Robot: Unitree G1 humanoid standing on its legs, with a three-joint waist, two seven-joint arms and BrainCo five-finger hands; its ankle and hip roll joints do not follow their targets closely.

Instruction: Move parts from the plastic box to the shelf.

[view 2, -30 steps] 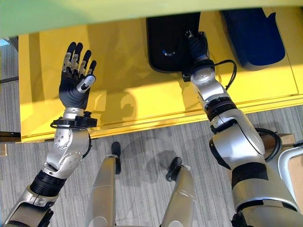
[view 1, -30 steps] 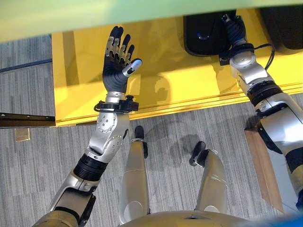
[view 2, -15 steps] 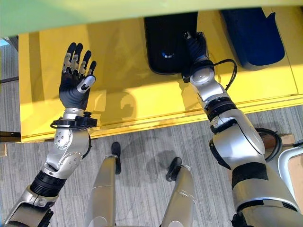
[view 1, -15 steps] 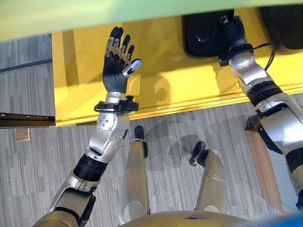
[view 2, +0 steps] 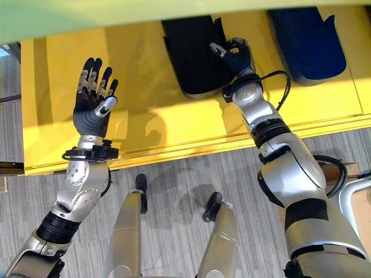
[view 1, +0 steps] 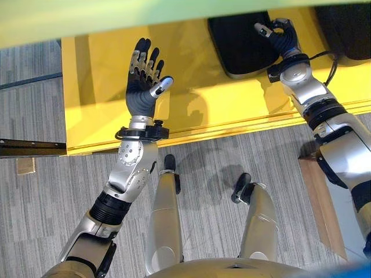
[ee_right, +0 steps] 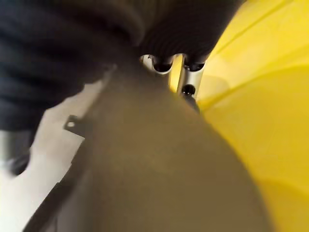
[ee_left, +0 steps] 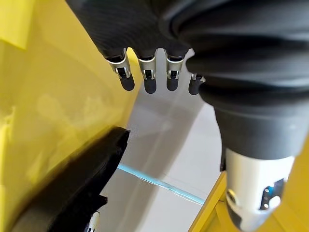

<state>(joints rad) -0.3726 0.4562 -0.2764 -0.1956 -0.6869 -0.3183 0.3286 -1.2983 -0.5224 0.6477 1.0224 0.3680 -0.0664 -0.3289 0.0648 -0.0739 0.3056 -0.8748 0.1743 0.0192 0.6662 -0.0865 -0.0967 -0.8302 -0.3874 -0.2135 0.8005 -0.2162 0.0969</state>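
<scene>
Black part: a flat black moulded part is lying on the yellow shelf, far and right of centre, its near edge lifting slightly off the yellow.
Right hand: the right hand is letting go of the part's right edge, fingers and thumb opening; in the right wrist view the part is sitting close against those fingers.
Dark blue part: a second, dark blue part is lying on the shelf just right of the right hand.
Left hand: the left hand is hovering above the shelf's left half, fingers spread straight and holding nothing.
Floor: grey striped carpet is running along the shelf's near side.
</scene>
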